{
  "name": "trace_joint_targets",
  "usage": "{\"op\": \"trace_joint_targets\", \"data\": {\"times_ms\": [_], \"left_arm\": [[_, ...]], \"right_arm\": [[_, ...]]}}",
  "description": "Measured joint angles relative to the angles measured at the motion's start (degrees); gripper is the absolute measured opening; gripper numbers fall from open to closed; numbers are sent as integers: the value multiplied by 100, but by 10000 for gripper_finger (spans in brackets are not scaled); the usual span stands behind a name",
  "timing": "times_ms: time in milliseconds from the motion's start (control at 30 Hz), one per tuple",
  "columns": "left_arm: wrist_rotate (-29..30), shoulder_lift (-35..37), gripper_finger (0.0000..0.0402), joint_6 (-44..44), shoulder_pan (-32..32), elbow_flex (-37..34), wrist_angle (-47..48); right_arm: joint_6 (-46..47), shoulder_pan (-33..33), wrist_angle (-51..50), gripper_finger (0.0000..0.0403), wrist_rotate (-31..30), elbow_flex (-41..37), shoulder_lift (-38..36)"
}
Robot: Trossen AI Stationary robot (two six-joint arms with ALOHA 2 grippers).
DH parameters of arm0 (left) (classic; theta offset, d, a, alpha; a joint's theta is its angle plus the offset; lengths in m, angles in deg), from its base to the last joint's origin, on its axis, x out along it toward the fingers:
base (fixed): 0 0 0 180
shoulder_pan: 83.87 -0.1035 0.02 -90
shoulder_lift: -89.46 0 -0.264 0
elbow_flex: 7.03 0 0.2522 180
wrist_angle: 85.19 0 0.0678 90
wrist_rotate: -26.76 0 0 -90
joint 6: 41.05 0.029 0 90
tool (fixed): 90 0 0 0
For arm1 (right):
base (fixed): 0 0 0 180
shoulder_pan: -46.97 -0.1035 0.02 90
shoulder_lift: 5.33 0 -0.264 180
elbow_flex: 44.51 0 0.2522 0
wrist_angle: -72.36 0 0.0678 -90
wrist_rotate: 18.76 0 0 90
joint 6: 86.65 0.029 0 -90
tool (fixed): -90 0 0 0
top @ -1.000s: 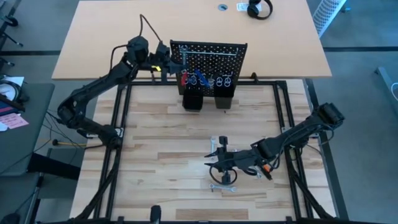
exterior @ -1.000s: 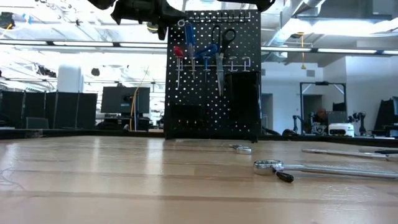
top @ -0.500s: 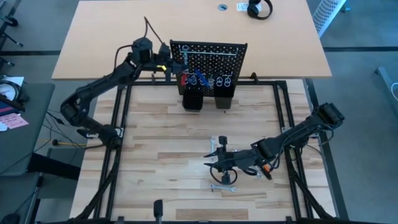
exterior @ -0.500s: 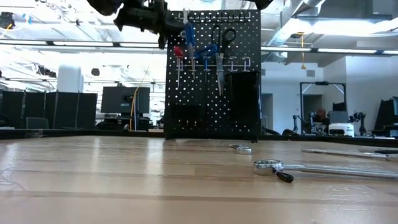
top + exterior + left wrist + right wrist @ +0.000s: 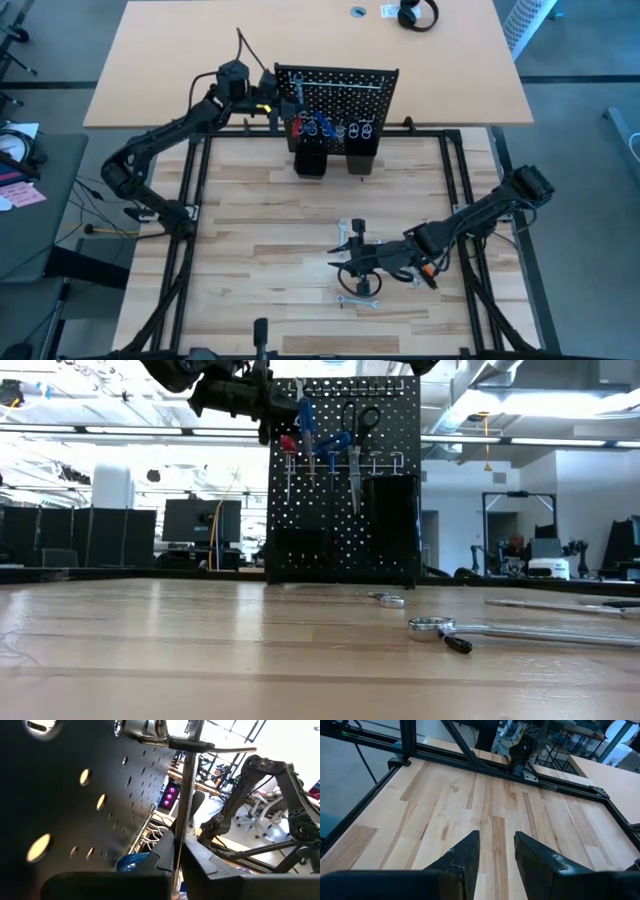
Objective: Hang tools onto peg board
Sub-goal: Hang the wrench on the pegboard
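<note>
No writing or brand mark can be read on anything. The peg board stands upright at the far side of the tabletop, with two black cups at its base; what they hold cannot be seen. Scissors, blue-handled tools and a red-handled tool hang on it. The left hand pinches a thin silver wrench against the board's left edge. The right hand is held still well above wrenches on the tabletop, fingers parted around nothing.
</note>
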Motion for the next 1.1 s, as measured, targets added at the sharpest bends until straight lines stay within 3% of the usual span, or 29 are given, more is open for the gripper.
{"op": "trace_joint_targets", "data": {"times_ms": [533,1100], "left_arm": [[0,115,123,297,-155,-17,836],[284,1241,125,1087,-314,-15,2050]], "right_arm": [[13,-11,-24,132,2,2,0],[22,-9,-143,132,3,2,11]]}}
